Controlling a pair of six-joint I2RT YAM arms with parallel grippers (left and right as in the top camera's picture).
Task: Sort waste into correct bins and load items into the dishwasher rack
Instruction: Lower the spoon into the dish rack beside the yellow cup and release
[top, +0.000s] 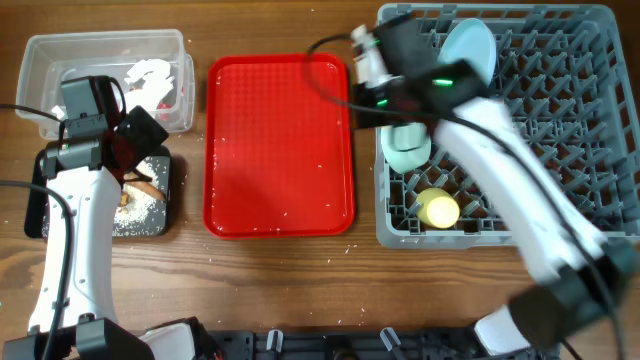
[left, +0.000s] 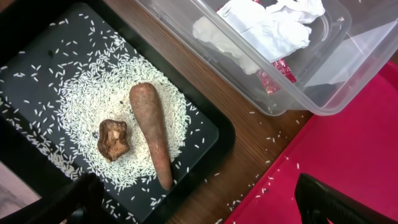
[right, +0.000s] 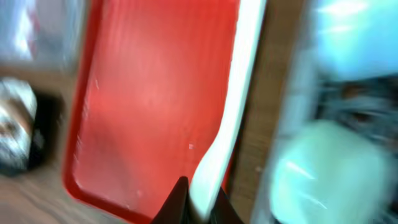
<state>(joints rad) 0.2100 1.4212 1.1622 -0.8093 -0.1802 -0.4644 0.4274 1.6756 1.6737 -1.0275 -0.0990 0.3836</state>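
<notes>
Flat red plastic serving tray (top: 280, 150) sits mid-table with a few stray grains on it. Left of the red tray's far half is the clear plastic rectangular tub (top: 45, 60), holding the crumpled white-and-red paper wrapper (left: 267, 28). Left of its near half is the shallow black rectangular tray (left: 34, 43) with loose white rice grains (left: 81, 106); the brown stick-shaped food piece (left: 152, 130) and small brown lump (left: 114, 140) lie side by side on the rice. More grains lie on the wooden table (left: 249, 149) between black tray and red tray.

Left gripper (left: 198, 193) hovers over the black tray's corner nearest the red tray, fingers spread wide, holding nothing.

Right of the red tray is the large square grey plastic dishwasher rack (top: 570, 70). The pale blue round plate (top: 470, 45), pale green bowl (top: 408, 148) and small yellow cup (top: 438, 210) are inside, along the side nearest the red tray.

Right gripper (right: 200, 208) is over the red tray's far right edge, clamped on the white plastic spoon (right: 233, 106). The right wrist view is blurred.
</notes>
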